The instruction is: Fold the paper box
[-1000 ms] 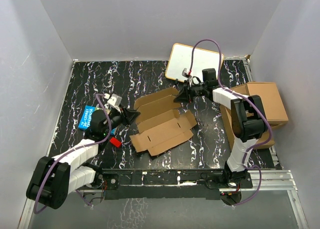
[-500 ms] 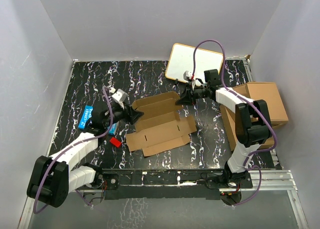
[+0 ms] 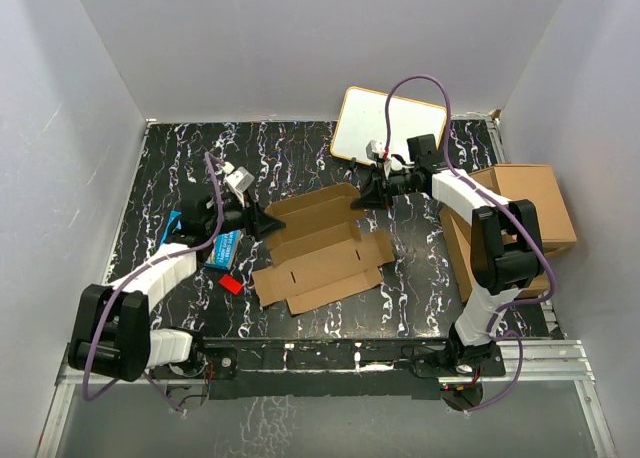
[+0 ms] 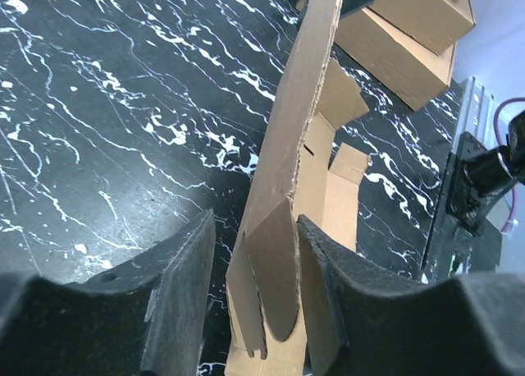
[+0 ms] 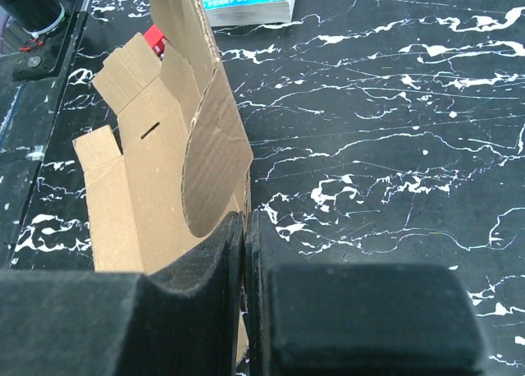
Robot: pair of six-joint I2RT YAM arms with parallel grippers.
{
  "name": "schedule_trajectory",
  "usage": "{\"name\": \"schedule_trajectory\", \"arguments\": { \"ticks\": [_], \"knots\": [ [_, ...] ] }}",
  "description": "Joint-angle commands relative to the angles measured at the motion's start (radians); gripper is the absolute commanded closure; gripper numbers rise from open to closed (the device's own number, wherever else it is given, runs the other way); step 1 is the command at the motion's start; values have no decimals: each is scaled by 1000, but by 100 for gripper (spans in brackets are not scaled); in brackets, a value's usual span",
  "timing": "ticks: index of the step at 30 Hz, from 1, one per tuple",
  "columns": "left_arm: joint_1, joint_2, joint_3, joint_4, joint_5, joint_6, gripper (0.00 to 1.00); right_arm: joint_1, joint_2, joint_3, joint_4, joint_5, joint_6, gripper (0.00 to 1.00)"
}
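The paper box [image 3: 322,258] was partly folded, its far side standing up and its near panel lying low, at the middle of the black marbled table [image 3: 170,158] between both arms. The right gripper [image 3: 362,198] was clamped tight on the far right flap. The left gripper [image 3: 262,224] stood with jaws apart, straddling the left flap. A blue book [image 3: 224,248] and a red block [image 3: 231,284] lay nearby.

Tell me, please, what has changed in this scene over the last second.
The left gripper let go of the left edge of the paper box: its jaws opened and now straddle it. The box's near panel settled flatter, sliding slightly left. The right gripper stayed shut on the far flap; the blue book, red block, whiteboard and stacked boxes did not move.
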Motion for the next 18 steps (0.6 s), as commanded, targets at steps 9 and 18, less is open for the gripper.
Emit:
{"name": "schedule_trajectory", "arguments": {
  "ticks": [9,18],
  "knots": [
    [-2,64,35,115,120,-58,88,23,5,60,-14,-24,-56,92],
    [-9,-50,-18,66,-9,17,100,12,-29,73,-74,41,-23,60]
  ]
}}
